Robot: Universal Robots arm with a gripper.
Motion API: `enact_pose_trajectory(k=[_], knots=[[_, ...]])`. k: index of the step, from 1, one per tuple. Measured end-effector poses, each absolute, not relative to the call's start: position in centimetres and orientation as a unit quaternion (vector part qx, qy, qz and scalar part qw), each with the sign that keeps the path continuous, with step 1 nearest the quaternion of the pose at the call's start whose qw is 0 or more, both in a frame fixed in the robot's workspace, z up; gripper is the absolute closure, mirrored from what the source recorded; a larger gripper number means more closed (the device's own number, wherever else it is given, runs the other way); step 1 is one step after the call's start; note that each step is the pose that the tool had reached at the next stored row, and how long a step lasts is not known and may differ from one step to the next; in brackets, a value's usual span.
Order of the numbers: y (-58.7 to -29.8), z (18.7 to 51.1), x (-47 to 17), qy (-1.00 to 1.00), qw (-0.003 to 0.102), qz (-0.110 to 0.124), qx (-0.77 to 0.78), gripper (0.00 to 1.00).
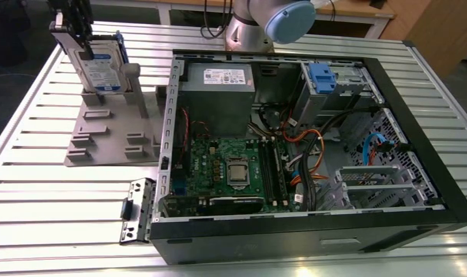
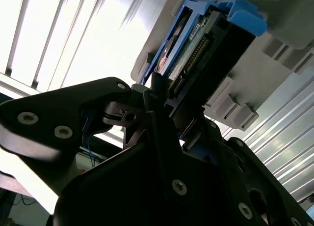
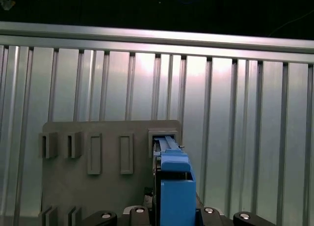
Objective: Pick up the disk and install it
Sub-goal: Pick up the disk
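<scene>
Slotted aluminium tabletop (image 1: pixel 33 190): the disk (image 1: pixel 101 60) stands upright in a grey holder (image 1: pixel 110 135) beside the open computer case (image 1: pixel 311 231). The gripper (image 1: pixel 74 36) looks clamped on its top edge, which suggests the pick-up step. Freeing it calls for a straight lift.

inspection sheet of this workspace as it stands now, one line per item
surface: slatted aluminium table, carrying the stand and the case.
job's things: silver hard drive in a blue plastic carrier, upright in the grey slotted plastic stand, outside the case.
clutter: small grey metal bracket lying beside the open black computer case.
grippers: black gripper at the hard drive's top end.
cables: orange cables and blue cable inside the case.
surroundings: brown wooden panel behind the table.
</scene>
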State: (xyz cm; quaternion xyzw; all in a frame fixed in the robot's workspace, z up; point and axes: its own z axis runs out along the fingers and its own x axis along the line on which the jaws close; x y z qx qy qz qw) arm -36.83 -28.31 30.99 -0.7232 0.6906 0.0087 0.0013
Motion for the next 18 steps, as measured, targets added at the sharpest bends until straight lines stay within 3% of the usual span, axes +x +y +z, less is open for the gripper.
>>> enact_pose_trajectory(k=[18], knots=[[-28.3,32.3,-36.8,0.691,0.001,0.009,-0.723,0.64]])
